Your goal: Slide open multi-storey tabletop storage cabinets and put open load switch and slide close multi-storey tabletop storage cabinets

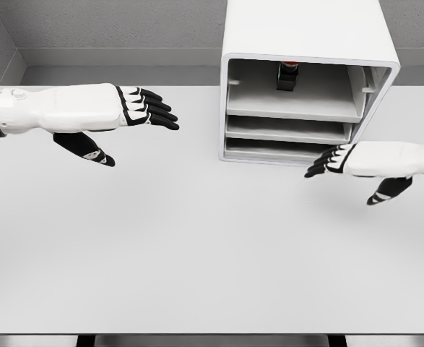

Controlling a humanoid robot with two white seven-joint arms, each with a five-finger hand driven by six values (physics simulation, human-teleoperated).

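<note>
A white multi-storey storage cabinet [309, 43] stands at the back of the table, right of the middle, its front facing me. On its top tray [298, 101] sits a small black load switch [287, 75] with a red top, deep inside. Two lower trays [287, 130] sit below, pushed in. My right hand [326, 162] hovers at the cabinet's lower right front corner, fingers stretched toward the bottom tray and holding nothing. My left hand [143, 112] floats at the left, well away from the cabinet, fingers extended and empty.
The grey table [197, 253] spreads out in front of the cabinet, its front edge at the bottom of the view. A grey wall [110, 29] runs behind it.
</note>
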